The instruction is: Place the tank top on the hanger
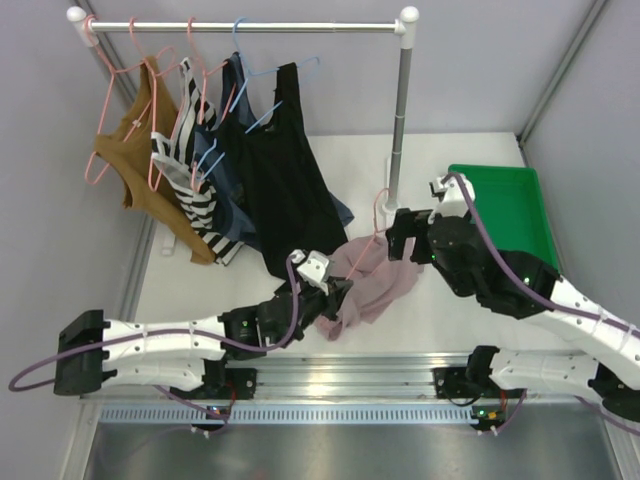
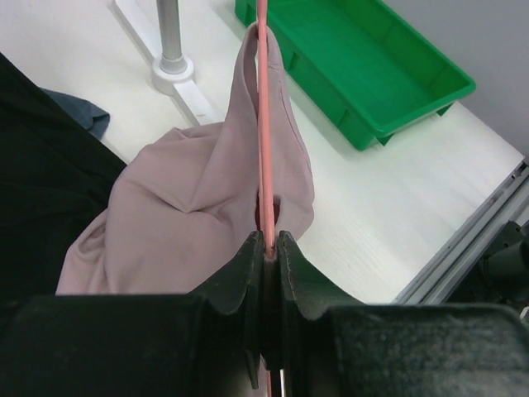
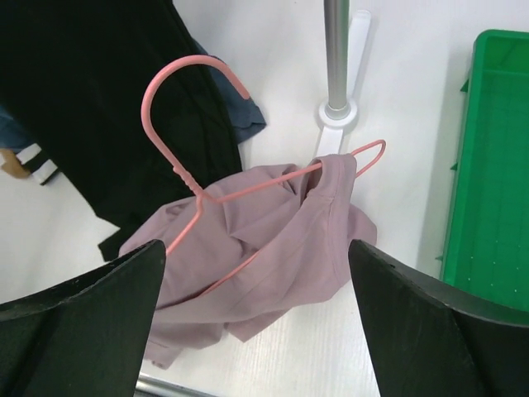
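The hanger (image 2: 264, 124) was seen clamped by its thin salmon wire between the tight jaws of the left gripper (image 2: 271, 248), just in front of the rack's upright pole (image 1: 400, 110). The tank top (image 3: 273, 248) was found heaped on the table before the foot of that pole, with one fold drawn up over the hanger's arm and its far corner poking out close to the pole's base. The right gripper (image 3: 256, 248) was held above the heap, on the near side of the pole, its jaws spread wide and nothing gripped between them. To the right of the pole a green tray (image 1: 510, 210) was set flat on the table. To the left of the pole the way was crowded: a black tank top (image 1: 285, 170) was hung low enough for its hem to reach beside the mauve fabric, and further left a striped garment (image 1: 190, 190) and a mustard-brown top (image 1: 135, 140) were hung from the same rail (image 1: 250, 27). Whether the black hem was touching the mauve cloth could not be told.
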